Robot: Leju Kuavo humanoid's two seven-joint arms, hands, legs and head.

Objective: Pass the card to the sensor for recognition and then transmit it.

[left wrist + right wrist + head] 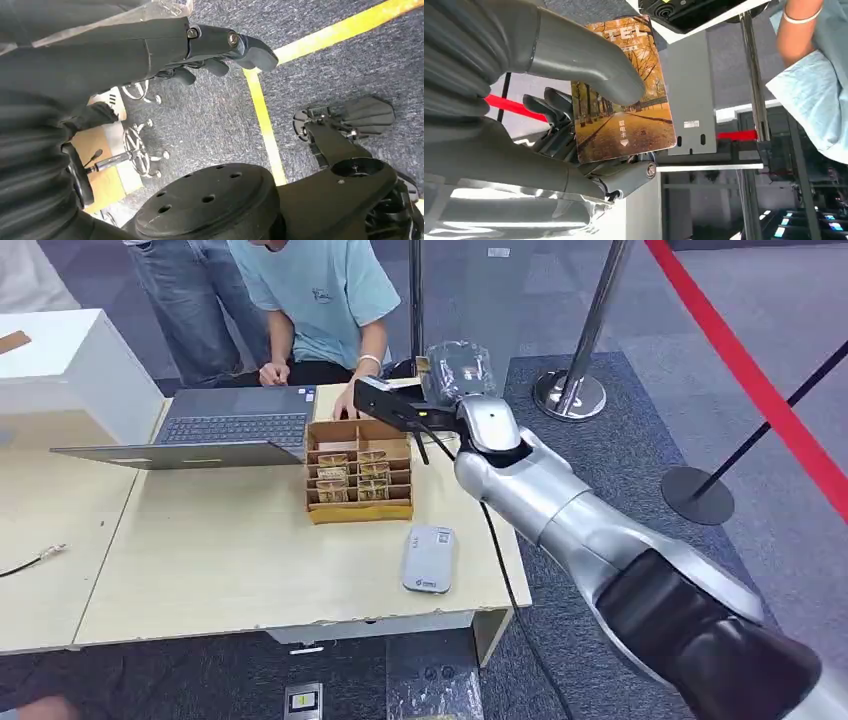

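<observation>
Head view: the right arm reaches from the lower right toward the upper middle of the frame, its right hand (452, 365) raised above the far end of the cardboard card box (358, 472), just in front of a seated person (322, 300). The grey card sensor (429, 559) lies flat on the surface (220, 550), right of centre and nearer the frame's bottom than the box — well apart from the hand. Judging by this, a card has been picked, but whether it has been read yet cannot be told; handing it on is at least left to do.

Left wrist view: the left hand (220, 52) hangs at the upper middle of the frame over grey carpet (320, 75) with a yellow line, fingers loosely curled in and holding nothing.

Right wrist view: the card (624, 95) — an autumn avenue printed on it — sits at the centre of the frame, pinched flat between the thick grey thumb and the darker fingers (549, 107) behind it. Its lower part stands free of the hand, and the person's light blue sleeve shows at the right edge.
</observation>
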